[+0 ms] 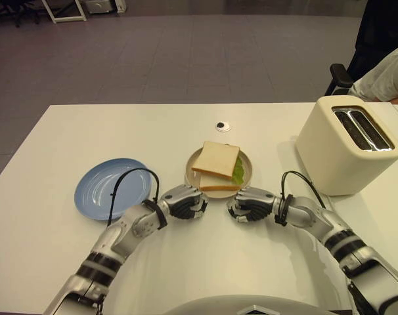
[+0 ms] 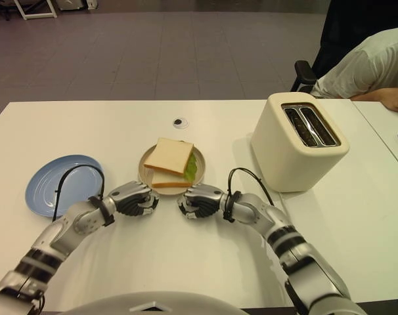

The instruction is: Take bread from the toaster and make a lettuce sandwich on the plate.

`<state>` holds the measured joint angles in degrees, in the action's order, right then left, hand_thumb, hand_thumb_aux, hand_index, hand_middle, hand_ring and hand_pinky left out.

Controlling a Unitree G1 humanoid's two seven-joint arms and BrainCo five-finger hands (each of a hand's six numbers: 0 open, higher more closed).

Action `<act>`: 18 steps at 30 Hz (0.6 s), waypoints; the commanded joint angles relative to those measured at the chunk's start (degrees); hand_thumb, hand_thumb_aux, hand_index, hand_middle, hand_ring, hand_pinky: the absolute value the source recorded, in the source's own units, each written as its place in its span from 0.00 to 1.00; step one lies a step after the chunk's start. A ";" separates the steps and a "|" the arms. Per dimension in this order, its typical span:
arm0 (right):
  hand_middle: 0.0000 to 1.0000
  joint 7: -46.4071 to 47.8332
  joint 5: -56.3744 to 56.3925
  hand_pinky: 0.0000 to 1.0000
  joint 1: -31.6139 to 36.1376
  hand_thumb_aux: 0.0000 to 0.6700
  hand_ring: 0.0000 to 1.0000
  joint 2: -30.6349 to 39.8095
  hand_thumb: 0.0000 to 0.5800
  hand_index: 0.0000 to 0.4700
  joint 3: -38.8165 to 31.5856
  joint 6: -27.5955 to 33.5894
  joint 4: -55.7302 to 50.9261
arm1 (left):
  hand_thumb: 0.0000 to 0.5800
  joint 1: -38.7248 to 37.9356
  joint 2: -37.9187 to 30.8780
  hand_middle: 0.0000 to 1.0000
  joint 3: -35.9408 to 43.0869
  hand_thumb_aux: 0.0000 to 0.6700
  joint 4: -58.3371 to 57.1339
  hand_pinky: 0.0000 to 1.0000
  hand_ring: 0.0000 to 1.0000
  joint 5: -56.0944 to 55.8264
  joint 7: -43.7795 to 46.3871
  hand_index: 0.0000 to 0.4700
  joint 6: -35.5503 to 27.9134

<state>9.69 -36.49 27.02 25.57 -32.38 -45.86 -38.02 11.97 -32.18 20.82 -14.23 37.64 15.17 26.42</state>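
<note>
Resting on beige plate (image 2: 143,170) at surface (image 1: 61,131) centre: sandwich (image 1: 217,159), lettuce (image 1: 238,172) seen between two bread slices. Left hand (image 1: 184,201), right hand (image 1: 250,204) held just before plate, fingers curled, nothing grasped. Toaster (image 1: 343,147) placed right, blue plate (image 1: 110,187) left.

A round, shallow light-blue plate (image 1: 104,190) lies on the left part of the white rectangular table (image 1: 67,131). A small round black-and-white disc (image 1: 222,126) sits on the tabletop farther back, near the middle. Grey tiled floor (image 1: 186,59) stretches beyond the table.
</note>
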 commanded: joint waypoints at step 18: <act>0.00 -5.65 31.52 0.00 -24.33 0.00 0.00 13.84 0.00 0.00 12.71 -5.72 33.72 | 0.00 -34.14 0.17 0.00 -16.76 0.00 35.07 0.00 0.00 -27.77 -8.45 0.00 6.00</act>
<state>1.73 -11.67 5.79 40.48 -19.54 -54.17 -7.14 -19.95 -35.19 3.87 21.54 14.76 7.29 31.12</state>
